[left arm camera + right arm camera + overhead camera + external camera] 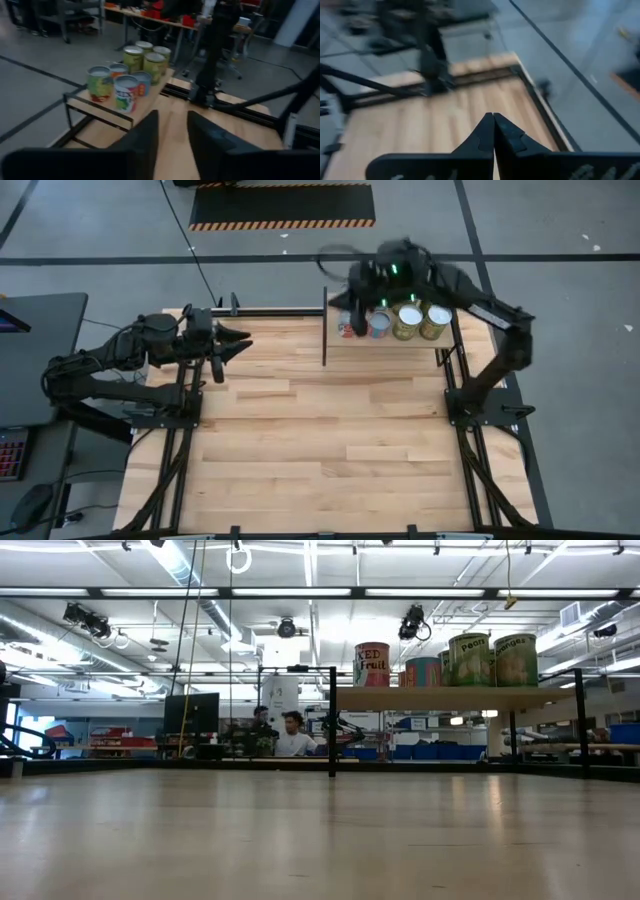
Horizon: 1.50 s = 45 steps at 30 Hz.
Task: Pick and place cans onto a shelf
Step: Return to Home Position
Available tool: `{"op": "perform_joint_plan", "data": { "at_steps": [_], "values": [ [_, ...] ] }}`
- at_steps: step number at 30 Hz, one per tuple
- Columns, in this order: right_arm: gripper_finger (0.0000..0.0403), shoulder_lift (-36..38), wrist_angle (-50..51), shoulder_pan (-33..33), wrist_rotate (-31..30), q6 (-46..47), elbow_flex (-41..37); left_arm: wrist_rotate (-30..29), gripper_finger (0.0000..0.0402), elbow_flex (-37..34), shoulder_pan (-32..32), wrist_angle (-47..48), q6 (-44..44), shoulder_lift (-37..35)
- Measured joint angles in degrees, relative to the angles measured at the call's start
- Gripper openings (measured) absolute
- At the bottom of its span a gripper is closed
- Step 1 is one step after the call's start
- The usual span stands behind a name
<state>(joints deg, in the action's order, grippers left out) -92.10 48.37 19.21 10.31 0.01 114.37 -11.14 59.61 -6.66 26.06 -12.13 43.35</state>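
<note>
Several cans (126, 91) with shiny tops stand upright in a cluster on the raised light-wood shelf (100, 108) at the table's far right. They also show in the high view as cans (407, 321) and from table height as cans (470, 660) on the shelf (450, 698). A thin dark upright panel (325, 326) marks the shelf's left edge. My right gripper (493, 118) is shut with nothing in it and hangs above the cans (357, 313). My left gripper (172, 131) stands open over the table's far left (238, 346), with nothing between its fingers, pointing toward the shelf.
The plank tabletop (320, 440) lies bare in front of the shelf. Dark frame rails (460, 430) run along the table's sides. People (292, 736) sit in the room behind. A desk (40, 350) stands left of the table.
</note>
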Motion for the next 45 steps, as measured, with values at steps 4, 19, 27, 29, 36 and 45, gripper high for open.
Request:
{"op": "perform_joint_plan", "data": {
  "at_steps": [4, 19, 27, 29, 36, 45],
  "values": [
    [0.0003, 6.2, -12.5, -7.9, -1.8, 2.0, -12.5, 4.7, 0.0048, 0.0, -0.7, 0.1, 0.6, 0.4],
    [0.0014, 33.2, -38.4, -22.5, 1.8, 15.2, -45.6, 14.7, 0.0007, 0.0, -7.9, -12.6, 5.0, 3.5],
    [0.0016, 37.0, -38.2, -22.1, 0.2, 2.9, -49.1, 11.5, 0.0034, 0.0, -8.6, -14.4, -0.8, 3.5],
    [0.0016, 37.1, -39.7, -21.9, -0.8, 0.2, -50.0, 11.9, 0.0035, 0.0, -8.4, -15.4, -1.2, 3.4],
    [0.0016, 42.2, -41.6, -20.8, 3.9, -2.2, -57.3, 15.6, 0.0028, 0.0, -3.6, -5.5, 5.9, -0.4],
    [0.0016, 59.8, -53.6, -20.8, 4.8, 1.6, -79.1, 15.1, 0.0034, 0.0, 7.9, -2.0, 7.1, -3.3]
  ]
}}
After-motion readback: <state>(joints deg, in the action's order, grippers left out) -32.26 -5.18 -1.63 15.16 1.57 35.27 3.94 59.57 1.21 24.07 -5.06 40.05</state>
